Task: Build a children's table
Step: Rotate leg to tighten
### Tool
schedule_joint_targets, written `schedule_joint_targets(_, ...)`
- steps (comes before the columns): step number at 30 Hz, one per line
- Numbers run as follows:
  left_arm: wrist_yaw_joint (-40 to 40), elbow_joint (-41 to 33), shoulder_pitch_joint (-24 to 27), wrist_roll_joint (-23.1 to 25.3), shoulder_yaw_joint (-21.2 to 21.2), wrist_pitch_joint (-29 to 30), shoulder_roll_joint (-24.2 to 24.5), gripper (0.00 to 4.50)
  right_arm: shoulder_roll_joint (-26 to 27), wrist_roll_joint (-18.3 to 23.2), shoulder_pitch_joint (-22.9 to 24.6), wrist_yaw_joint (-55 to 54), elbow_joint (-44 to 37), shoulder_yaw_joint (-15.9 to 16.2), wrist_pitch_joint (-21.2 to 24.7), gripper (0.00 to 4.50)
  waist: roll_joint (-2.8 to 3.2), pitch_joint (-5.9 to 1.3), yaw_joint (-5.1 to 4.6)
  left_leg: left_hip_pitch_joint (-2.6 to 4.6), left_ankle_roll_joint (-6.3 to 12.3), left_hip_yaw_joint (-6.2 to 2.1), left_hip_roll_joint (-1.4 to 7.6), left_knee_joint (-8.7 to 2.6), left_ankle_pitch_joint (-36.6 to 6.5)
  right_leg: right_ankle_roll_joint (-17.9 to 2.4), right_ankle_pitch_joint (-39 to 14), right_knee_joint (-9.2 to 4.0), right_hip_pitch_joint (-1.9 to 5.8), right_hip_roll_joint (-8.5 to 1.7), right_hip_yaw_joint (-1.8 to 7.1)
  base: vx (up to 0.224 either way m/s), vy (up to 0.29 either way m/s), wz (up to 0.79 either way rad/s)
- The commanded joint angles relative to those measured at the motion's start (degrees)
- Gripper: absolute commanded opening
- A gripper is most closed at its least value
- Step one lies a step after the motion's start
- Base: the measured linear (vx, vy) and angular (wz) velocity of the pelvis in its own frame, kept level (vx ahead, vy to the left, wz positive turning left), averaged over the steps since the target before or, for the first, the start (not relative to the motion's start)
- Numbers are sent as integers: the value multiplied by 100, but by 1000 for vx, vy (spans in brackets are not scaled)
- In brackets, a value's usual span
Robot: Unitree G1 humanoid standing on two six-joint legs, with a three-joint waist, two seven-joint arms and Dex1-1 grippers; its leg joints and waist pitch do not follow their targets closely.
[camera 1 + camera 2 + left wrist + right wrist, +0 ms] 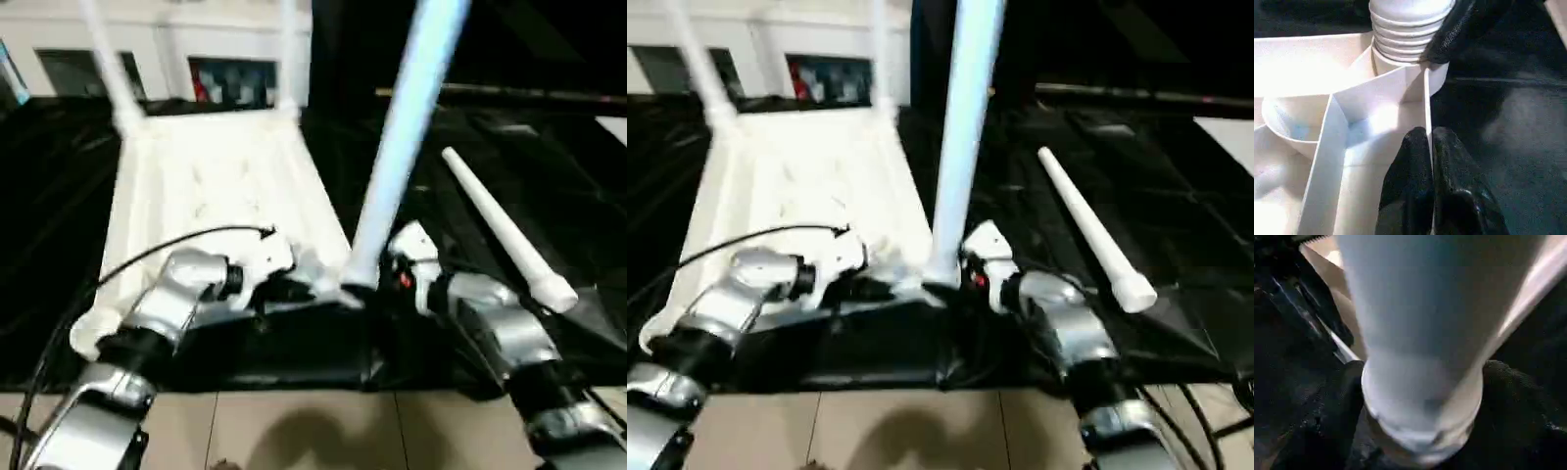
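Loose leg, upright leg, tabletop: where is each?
Loose leg [509, 235]: left eye view, mid-shaft.
Upright leg [407, 127]: left eye view, mid-shaft.
Tabletop [220, 181]: left eye view, bare underside.

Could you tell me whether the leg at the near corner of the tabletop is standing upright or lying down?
Upright, leaning slightly. The leg rises from the tabletop's near corner socket, its ribbed end at the socket's mouth in the left wrist view.

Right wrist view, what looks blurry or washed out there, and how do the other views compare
Right wrist view: the upright leg sits so close it is soft, with a bright streak along one edge. Left wrist view: the tabletop rim glares almost blank white, while the leg's ribbed end stays crisp. Both eye views: smeared overall, the upright leg tinted bluish, and a soft shadow lies on the tan floor.
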Motion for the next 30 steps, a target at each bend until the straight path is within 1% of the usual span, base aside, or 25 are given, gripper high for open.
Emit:
schedule_joint_targets(1, -114, -155, 38, -339, 76, -142, -93, 0, -40, 98, -3, 64, -126, 8, 30, 384, -49, -321, -1, 36, 335, 77, 14, -329, -1029, -1202, -758, -435, 295, -213, 219, 0, 0, 0)
schedule_joint_targets(3, -148, -164, 45, -353, 82, -157, -88, 0, -33, 162, 4, 128, -209, -14, 89, 384, -61, -330, 20, 34, 325, 77, 13, -323, -978, -1211, -654, -420, 301, -212, 221, 0, 0, 0)
schedule_joint_targets(4, -166, -172, 53, -360, 80, -165, -82, 0, -36, 195, 10, 190, -238, -7, 106, 359, -70, -330, 28, 25, 341, 77, 7, -322, -928, -1210, -585, -412, 311, -207, 218, 0, 0, 0)
schedule_joint_targets(5, -177, -176, 59, -366, 79, -170, -78, 0, -40, 207, 17, 229, -253, 3, 108, 359, -65, -331, 29, 24, 352, 75, 9, -321, -889, -1205, -531, -404, 307, -207, 218, 0, 0, 0)
schedule_joint_targets(9, -210, -185, 78, -353, 95, -173, -78, 0, -37, 186, 59, 316, -266, 27, 136, 318, -72, -326, 31, 25, 347, 78, 5, -321, -911, -1196, -613, -415, 304, -210, 216, 0, 0, 0)
schedule_joint_targets(12, -238, -198, 94, -339, 107, -160, -75, 0, -58, 159, 103, 350, -267, 64, 170, 304, -74, -326, 32, 24, 331, 79, 4, -322, -921, -1169, -674, -419, 305, -210, 217, 0, 0, 0)
schedule_joint_targets(14, -244, -189, 98, -335, 110, -162, -68, 0, -67, 148, 123, 344, -245, 90, 173, 278, -74, -325, 34, 27, 319, 77, 7, -324, -927, -1155, -703, -421, 301, -211, 217, 0, 0, 0)
schedule_joint_targets(22, -196, -153, 95, -309, 109, -149, -89, 0, 5, 81, 166, 155, -131, 68, 216, 270, -80, -327, 35, 21, 323, 79, 0, -319, -867, -1162, -630, -413, 307, -208, 216, 0, 0, 0)
schedule_joint_targets(23, -138, -136, 89, -292, 117, -118, -109, 0, 37, 66, 175, 69, -82, 43, 229, 269, -79, -322, 32, 23, 314, 80, 1, -321, -892, -1147, -686, -421, 300, -210, 218, 0, 0, 0)
schedule_joint_targets(24, 128, -23, 38, -198, 140, -104, -185, 0, 148, 22, 181, -238, 87, -48, 243, 269, -79, -322, 32, 23, 314, 80, 1, -321, -892, -1147, -686, -421, 300, -210, 218, 0, 0, 0)
schedule_joint_targets(25, 256, 32, 11, -160, 156, -75, -222, 0, 194, -5, 179, -381, 164, -85, 232, 269, -84, -311, 25, 25, 287, 82, 2, -329, -949, -1122, -811, -437, 286, -211, 218, 0, 0, 0)
schedule_joint_targets(26, 527, 146, -58, -103, 197, -27, -324, 0, 334, -14, 160, -755, 343, -216, 278, 268, -82, -301, 23, 28, 223, 76, 1, -342, -1066, -1059, -1086, -467, 286, -219, 212, 0, 0, 0)
schedule_joint_targets(27, 527, 146, -58, -103, 197, -27, -324, 0, 334, -14, 160, -755, 343, -216, 278, 268, -86, -295, 14, 39, 181, 83, -1, -347, -1154, -999, -1304, -493, 264, -219, 220, 0, 0, 0)
schedule_joint_targets(28, 986, 316, -184, 15, 232, 104, -489, 0, 550, -18, 90, -1354, 597, -411, 356, 268, -103, -293, 9, 29, 121, 69, 0, -360, -1204, -917, -1514, -506, 276, -226, 216, 0, 0, 0)
schedule_joint_targets(29, 1313, 441, -283, 93, 253, 206, -621, 0, 717, -10, 24, -1805, 786, -561, 419, 268, -99, -285, 3, 41, 98, 76, -3, -364, -1236, -884, -1613, -524, 257, -221, 219, 0, 0, 0)
schedule_joint_targets(30, 1313, 441, -283, 93, 253, 206, -621, 0, 717, -10, 24, -1805, 786, -561, 419, 268, -76, -285, 0, 55, 57, 73, -4, -363, -1274, -868, -1706, -528, 240, -230, 224, 0, 0, 0)
